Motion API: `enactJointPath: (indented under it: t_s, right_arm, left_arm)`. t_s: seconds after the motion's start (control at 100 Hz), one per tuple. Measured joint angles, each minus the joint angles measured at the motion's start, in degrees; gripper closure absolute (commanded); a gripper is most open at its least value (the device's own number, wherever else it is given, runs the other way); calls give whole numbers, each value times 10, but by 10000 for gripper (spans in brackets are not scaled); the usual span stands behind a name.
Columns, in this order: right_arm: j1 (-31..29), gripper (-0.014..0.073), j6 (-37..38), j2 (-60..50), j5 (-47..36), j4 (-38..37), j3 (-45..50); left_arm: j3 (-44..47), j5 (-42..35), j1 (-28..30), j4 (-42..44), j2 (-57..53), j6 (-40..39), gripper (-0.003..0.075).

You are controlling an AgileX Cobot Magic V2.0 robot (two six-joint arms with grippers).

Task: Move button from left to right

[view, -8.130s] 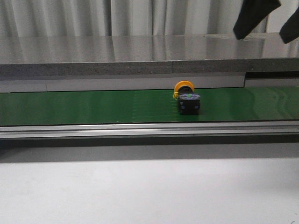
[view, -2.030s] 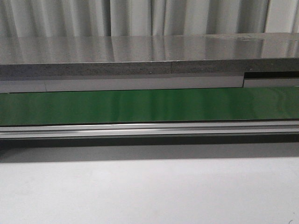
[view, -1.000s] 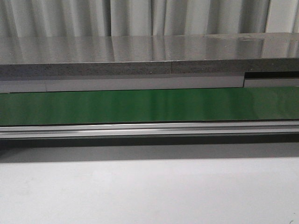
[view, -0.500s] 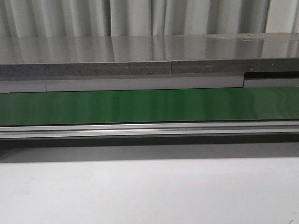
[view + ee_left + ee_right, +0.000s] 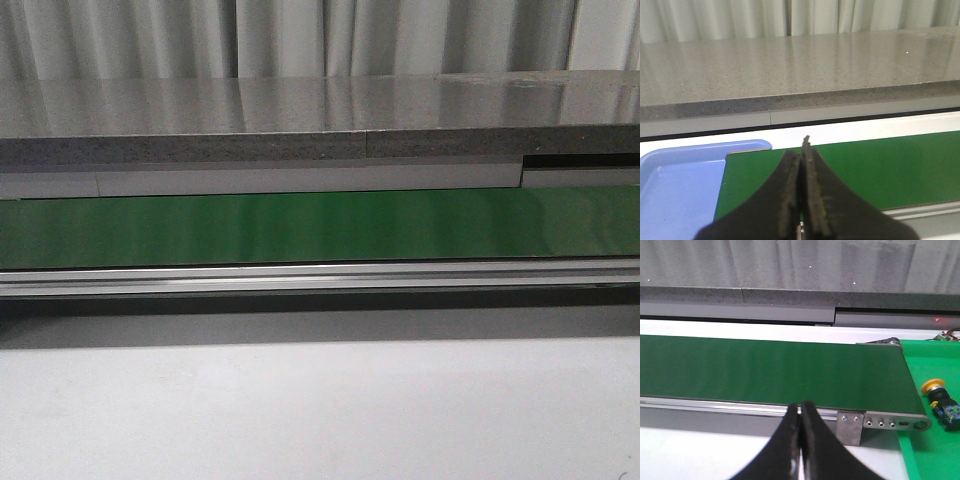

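Note:
The button [image 5: 941, 398], yellow cap on a black body, lies on its side on a bright green surface [image 5: 935, 450] beyond the right end of the green belt [image 5: 770, 370]. It shows only in the right wrist view. My right gripper [image 5: 800, 406] is shut and empty, in front of the belt's metal rail, well away from the button. My left gripper [image 5: 801, 149] is shut and empty, over the belt's [image 5: 880, 170] left end. The belt [image 5: 320, 225] carries nothing in the front view, and neither gripper shows there.
A blue tray [image 5: 675, 190] sits beside the belt's left end. A grey stone counter [image 5: 300, 125] runs behind the belt, with curtains beyond. A metal rail [image 5: 320, 277] edges the belt in front, with a bolted bracket [image 5: 850, 425] at its right end. A white table [image 5: 320, 410] lies nearer.
Earlier the button stood on the belt right of centre, with dark gripper parts at the top right. In the last two seconds the belt has stayed bare and my right gripper has been moving.

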Motion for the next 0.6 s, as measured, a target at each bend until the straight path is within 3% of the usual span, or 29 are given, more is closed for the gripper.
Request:
enactJointPath:
  t_s: [0.35, 0.6]
  right_arm:
    - [9, 662, 30, -123, -62, -16, 110]
    - [9, 662, 31, -135, -86, -16, 158]
  left_arm:
    - [0, 0, 0, 0, 0, 0, 740]
    - [0, 0, 0, 0, 0, 0, 740]
